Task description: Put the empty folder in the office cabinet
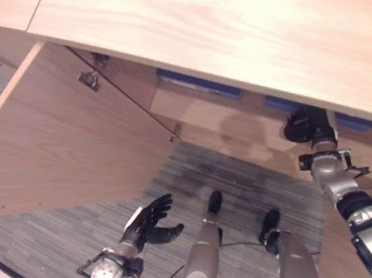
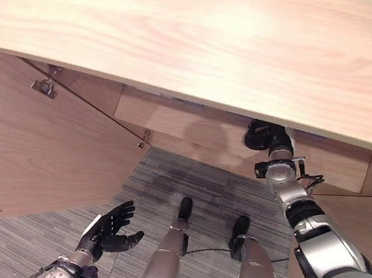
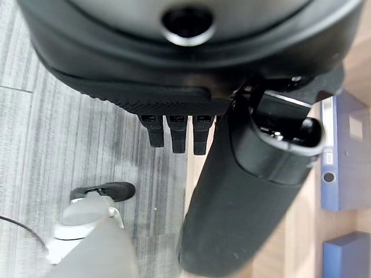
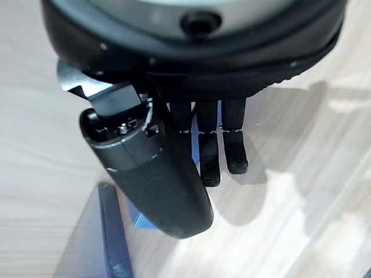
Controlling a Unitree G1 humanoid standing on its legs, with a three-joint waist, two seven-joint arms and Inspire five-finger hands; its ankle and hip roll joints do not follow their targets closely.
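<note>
Now our right robot hand (image 1: 302,126), grip hidden, reaches into the cabinet (image 1: 190,114) toward blue folders (image 1: 199,86); left robot hand (image 1: 148,223) hangs open.

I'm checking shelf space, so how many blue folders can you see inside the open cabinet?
2: one blue folder sits toward the left under the cabinet top, the other right beside the right hand, partly behind it. The top may hide more.
</note>
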